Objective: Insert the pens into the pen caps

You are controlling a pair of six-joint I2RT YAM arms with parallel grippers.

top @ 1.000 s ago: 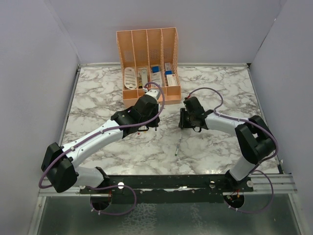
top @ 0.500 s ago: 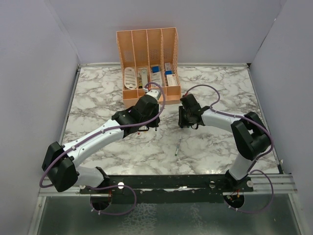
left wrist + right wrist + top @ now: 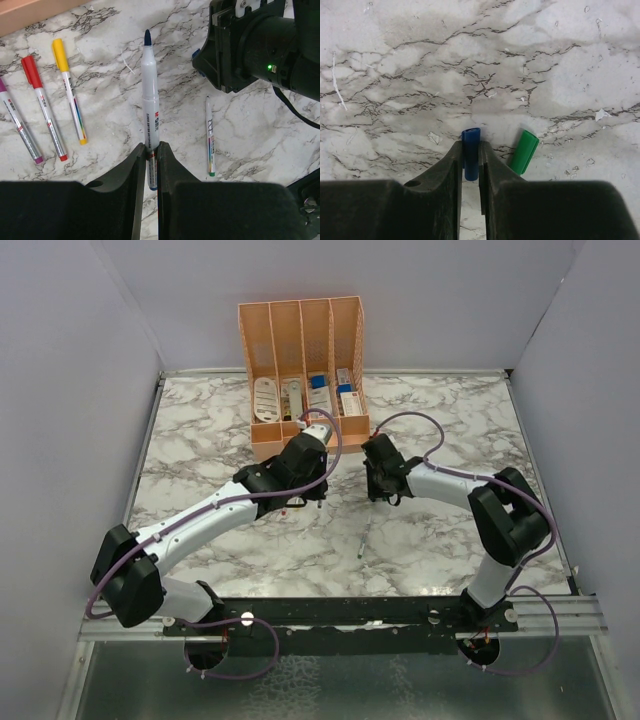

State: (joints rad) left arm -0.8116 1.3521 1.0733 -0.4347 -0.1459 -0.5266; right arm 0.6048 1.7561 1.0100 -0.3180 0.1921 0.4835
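Note:
My left gripper is shut on the blue-tipped pen, whose bare tip points away toward the right gripper's body. My right gripper is shut on the blue cap, held close to the marble. The green cap lies just right of it. The uncapped green pen lies on the marble; it also shows in the top view. The purple, red and yellow pens lie capped, side by side. In the top view the two grippers face each other closely.
The peach organiser with white boxes and cards stands at the back, just behind both grippers. Grey walls close in the marble table on the left, right and back.
My right gripper has tilted a little left and closed on the blue cap, its body closer to the left gripper. The left gripper has shifted only slightly, still holding the pen.

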